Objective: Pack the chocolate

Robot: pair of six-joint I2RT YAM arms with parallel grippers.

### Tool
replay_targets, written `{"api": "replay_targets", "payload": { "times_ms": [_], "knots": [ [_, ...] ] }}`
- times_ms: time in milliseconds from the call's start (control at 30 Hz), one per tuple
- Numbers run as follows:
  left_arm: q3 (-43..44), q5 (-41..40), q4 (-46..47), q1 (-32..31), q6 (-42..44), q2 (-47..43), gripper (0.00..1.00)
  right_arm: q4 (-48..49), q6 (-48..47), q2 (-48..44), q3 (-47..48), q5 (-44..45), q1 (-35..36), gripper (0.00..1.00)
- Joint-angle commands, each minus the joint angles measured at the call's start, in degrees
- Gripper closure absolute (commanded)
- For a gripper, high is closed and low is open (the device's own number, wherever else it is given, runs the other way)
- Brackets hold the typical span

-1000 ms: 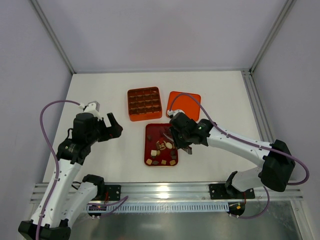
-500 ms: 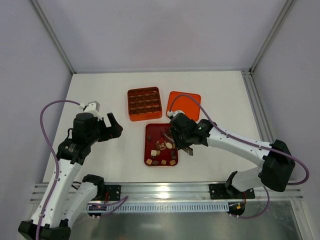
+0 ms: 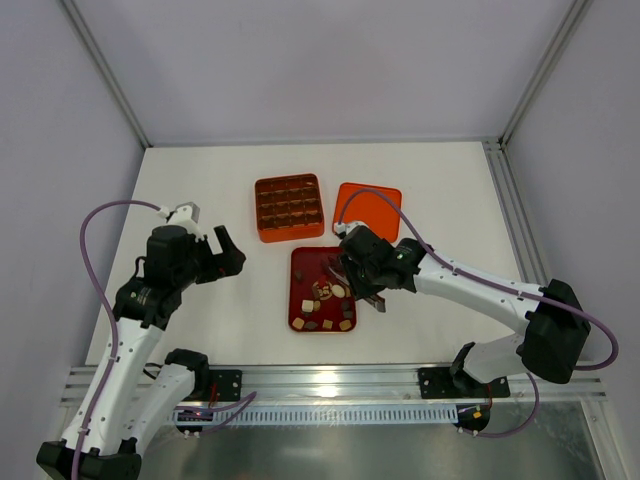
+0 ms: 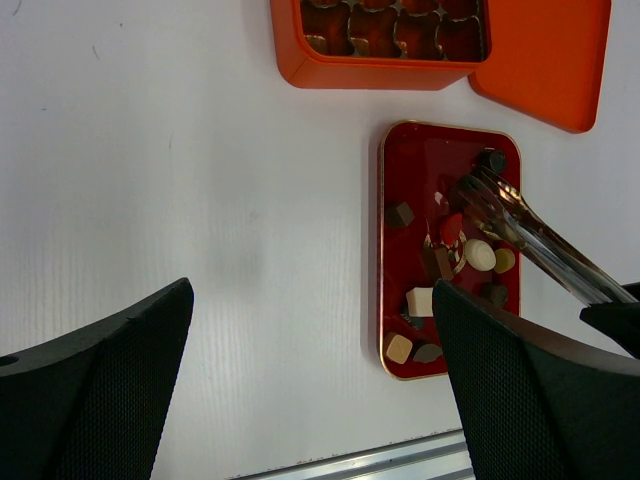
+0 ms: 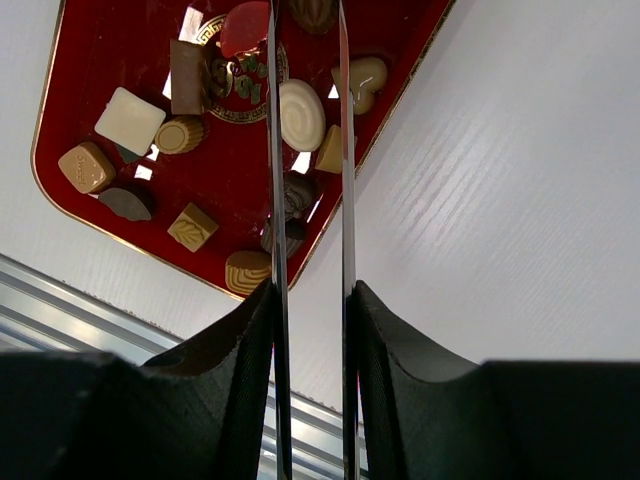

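With the right gripper (image 5: 310, 300) clamped on the tongs (image 5: 341, 150) above the chocolates (image 5: 302, 114) in the near red tray (image 5: 120, 50), and the left gripper (image 4: 312, 290) spread apart, a shallow pinch could flick a piece onto the table (image 3: 450, 200).

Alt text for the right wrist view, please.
The right gripper holds metal tongs whose two arms reach out over a dark red tray of assorted chocolates, brown, tan and cream-white. The tray lies on a white table.

A robotics lab cell: white table (image 3: 200, 180), aluminium frame posts (image 3: 105, 70), blank walls (image 3: 320, 60), slotted mounting rail (image 3: 340, 375)
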Motion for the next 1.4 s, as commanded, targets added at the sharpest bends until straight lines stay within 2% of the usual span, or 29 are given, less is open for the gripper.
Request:
{"api": "replay_targets", "payload": {
  "times_ms": [0, 933, 1100, 1367],
  "knots": [
    [-0.1, 0.2, 1.7, -0.1, 0.1, -0.5, 0.00, -0.1, -0.5, -1.9, 1.3, -0.4, 0.4, 0.67],
    [-0.1, 0.2, 1.7, -0.1, 0.0, -0.5, 0.00, -3.3, -1.9, -1.1, 9.5, 0.3, 0.4, 0.69],
    [-0.1, 0.2, 1.7, -0.1, 0.1, -0.4, 0.00, -4.1, -2.9, 1.5, 15.1, 0.0, 0.0, 0.69],
    [-0.1, 0.2, 1.7, -0.1, 0.1, -0.1, 0.00, -3.6, -5.6, 11.6, 31.6, -2.9, -4.6, 0.69]
  ]
}}
